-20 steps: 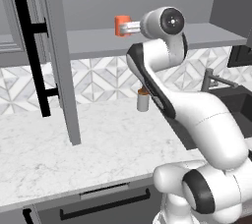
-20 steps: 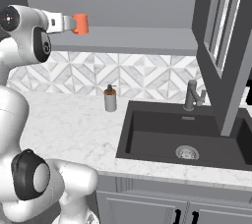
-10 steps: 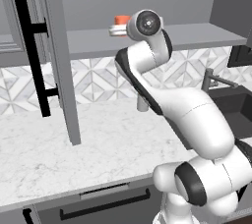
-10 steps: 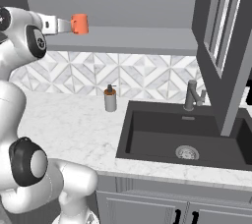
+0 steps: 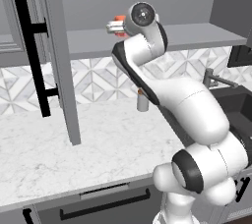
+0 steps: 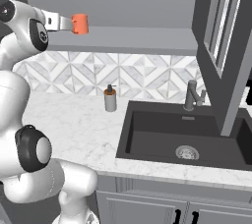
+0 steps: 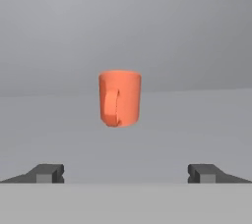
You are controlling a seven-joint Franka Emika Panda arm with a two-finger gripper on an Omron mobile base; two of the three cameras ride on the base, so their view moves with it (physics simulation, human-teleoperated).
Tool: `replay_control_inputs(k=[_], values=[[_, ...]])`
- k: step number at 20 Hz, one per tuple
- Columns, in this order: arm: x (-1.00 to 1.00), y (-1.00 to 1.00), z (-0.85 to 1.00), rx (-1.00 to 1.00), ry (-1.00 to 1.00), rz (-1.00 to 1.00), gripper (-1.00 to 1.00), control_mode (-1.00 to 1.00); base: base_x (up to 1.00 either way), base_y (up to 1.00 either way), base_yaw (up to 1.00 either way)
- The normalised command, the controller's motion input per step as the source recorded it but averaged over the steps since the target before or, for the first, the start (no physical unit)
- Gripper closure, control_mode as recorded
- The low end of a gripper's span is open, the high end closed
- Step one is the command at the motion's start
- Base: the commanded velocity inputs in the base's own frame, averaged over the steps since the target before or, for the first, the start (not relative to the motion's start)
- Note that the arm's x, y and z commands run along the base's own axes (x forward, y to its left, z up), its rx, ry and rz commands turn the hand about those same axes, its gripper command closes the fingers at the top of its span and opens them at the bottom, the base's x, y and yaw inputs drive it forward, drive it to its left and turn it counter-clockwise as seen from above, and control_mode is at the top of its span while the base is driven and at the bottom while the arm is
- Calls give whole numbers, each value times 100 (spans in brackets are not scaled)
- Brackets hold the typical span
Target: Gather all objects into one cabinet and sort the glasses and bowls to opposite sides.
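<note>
look at the hand view: your hand [image 7: 126,174] is spread wide and empty, both dark fingertips [image 7: 47,173] standing well apart at the bottom, and the orange cup [image 7: 120,98] sits ahead of them, upright, clear of both tips, on the grey cabinet shelf [image 7: 197,120]. a second ago that cup was pressed right up against the hand; now there's a gap, so you've let it go and you're backing off. in the right base view the cup [image 6: 80,23] stands at the shelf's front edge [image 6: 147,46], the hand [image 6: 63,22] just beside it, barely clear. from the left the arm's wrist covers most of it, just a flash of orange [image 5: 118,21] by the hand. that's one cup delivered, i'd say. the open cabinet door [image 5: 61,61] with its black bar handle [image 5: 30,46] hangs over the table [image 5: 74,154]; the soap pump [image 6: 110,98] stays out of this. i can't spot the other cups or the bowl here, so expect more fetching, and mind that edge as you pull away
</note>
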Motion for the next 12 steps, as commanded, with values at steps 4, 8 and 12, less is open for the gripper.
replay_control_inputs(k=[4, 8, 12], values=[[26, 0, 0, 1, 0, 0, -100, -100, 0, 0, 0], [33, 1, 1, 0, 0, -1, -100, -100, 0, 0, 0], [9, 5, -4, 0, 1, 0, -100, -100, 0, 0, 0]])
